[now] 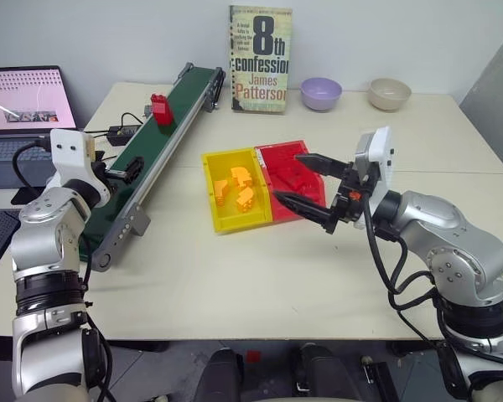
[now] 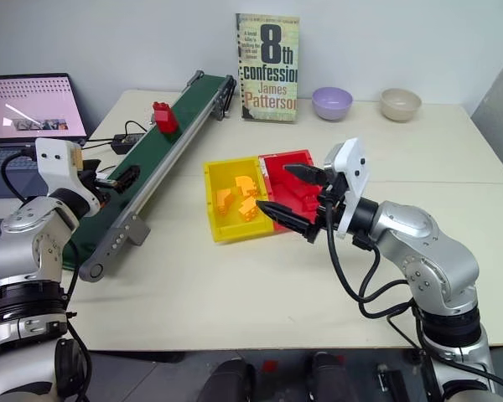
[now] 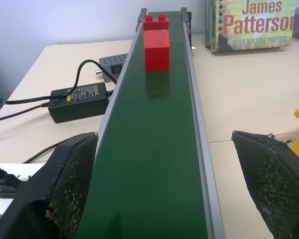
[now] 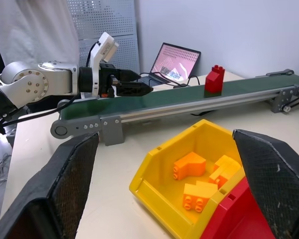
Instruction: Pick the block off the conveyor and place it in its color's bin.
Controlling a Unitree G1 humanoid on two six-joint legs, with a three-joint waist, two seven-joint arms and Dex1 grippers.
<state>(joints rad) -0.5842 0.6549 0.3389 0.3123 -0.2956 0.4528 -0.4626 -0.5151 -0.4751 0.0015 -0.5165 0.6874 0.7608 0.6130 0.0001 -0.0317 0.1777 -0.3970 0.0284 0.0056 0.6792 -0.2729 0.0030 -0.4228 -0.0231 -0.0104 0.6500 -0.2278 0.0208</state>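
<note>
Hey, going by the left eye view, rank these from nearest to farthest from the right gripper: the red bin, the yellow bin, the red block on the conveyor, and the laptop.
From the right gripper:
1. Red bin, right beneath its fingers.
2. Yellow bin, joined on the red bin's left side.
3. Red block, standing far up the conveyor.
4. Laptop, at the far left edge.

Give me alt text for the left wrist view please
A red block stands on the green conveyor far ahead of the open left claw, whose black fingers straddle the belt. A power adapter and a paperback book are on the table.
</note>
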